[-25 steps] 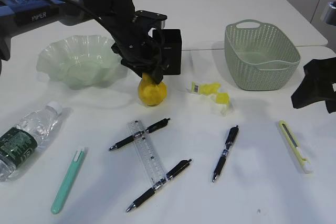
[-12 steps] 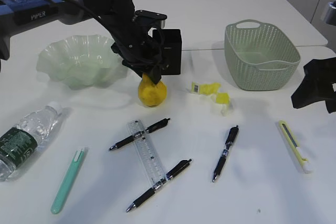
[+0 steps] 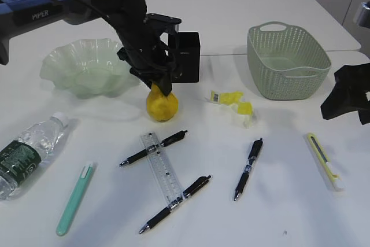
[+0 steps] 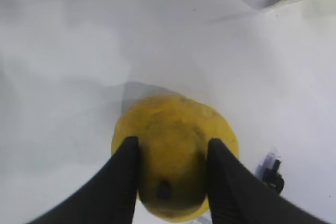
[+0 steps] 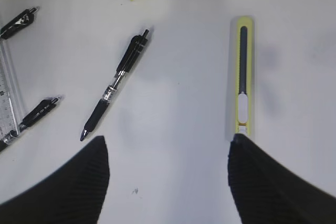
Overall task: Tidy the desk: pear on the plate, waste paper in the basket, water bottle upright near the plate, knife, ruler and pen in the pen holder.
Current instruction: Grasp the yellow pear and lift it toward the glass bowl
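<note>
My left gripper (image 3: 160, 87) is shut on the top of the yellow pear (image 3: 161, 105), which rests on the table; in the left wrist view the fingers (image 4: 123, 174) clamp the pear (image 4: 173, 129). The clear green plate (image 3: 87, 67) is to the left. The black pen holder (image 3: 186, 56) stands behind the arm. My right gripper (image 5: 168, 145) is open above the table, near the yellow knife (image 5: 242, 74). Crumpled yellow paper (image 3: 234, 103), a clear ruler (image 3: 162, 167), three black pens (image 3: 248, 168), a lying water bottle (image 3: 26, 151) and the green basket (image 3: 287, 62) are on the table.
A teal pen-like stick (image 3: 74, 199) lies at the front left. The right arm (image 3: 350, 93) hovers at the right edge. A black pen (image 5: 115, 85) and the ruler's end (image 5: 8, 77) show in the right wrist view.
My left gripper has moved a little to the left with the pear held in it. The right arm has not moved.
</note>
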